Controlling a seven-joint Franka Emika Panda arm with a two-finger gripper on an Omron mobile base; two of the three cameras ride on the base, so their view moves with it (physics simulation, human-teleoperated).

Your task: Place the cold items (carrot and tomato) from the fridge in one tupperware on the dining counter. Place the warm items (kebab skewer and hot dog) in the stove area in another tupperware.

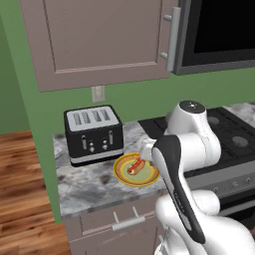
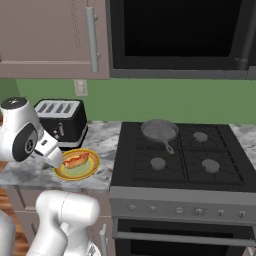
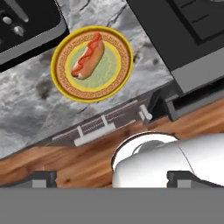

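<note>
Hot dog lying on a yellow plate with a patterned rim, on the marble counter between the black toaster to the left and the stove to the right. Gripper poised above the near counter edge, jaws spread fully apart, nothing held, fingertips well short of the plate. Grey skillet resting on the far left burner. Drawer handle just below the counter front. Wall cabinet above the toaster.
</note>
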